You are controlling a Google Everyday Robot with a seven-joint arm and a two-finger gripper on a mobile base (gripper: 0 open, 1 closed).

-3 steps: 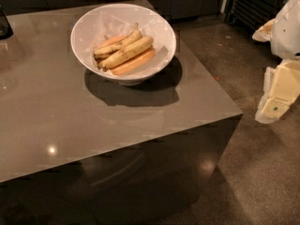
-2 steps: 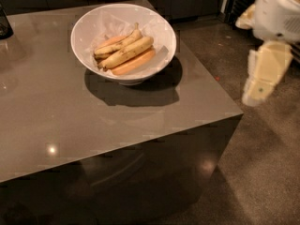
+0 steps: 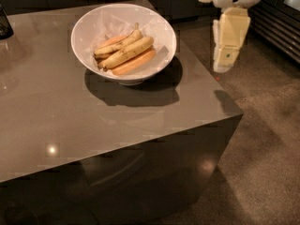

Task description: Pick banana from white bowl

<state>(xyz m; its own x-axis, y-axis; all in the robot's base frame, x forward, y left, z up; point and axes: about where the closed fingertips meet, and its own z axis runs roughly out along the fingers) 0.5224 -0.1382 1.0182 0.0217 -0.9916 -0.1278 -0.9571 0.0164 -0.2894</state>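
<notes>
The white bowl (image 3: 89, 27) stands on the far part of a grey-brown table. In it lies the banana (image 3: 129, 52), thick, dull yellow and speckled, running from lower left to upper right. A thinner, paler banana (image 3: 117, 43) with an upturned stem lies behind it, and an orange-pink piece (image 3: 136, 63) lies in front. My gripper (image 3: 226, 43) hangs in the air to the right of the bowl, past the table's right edge, pointing down and holding nothing.
The table (image 3: 70, 121) has a sharp front-right corner near the gripper. A dark object (image 3: 4, 22) stands at the table's far left edge. A dark slatted unit (image 3: 281, 27) is at the right, over speckled floor.
My gripper and arm have moved left and upward, from low at the right edge towards the bowl's side. The bowl and fruit have not moved.
</notes>
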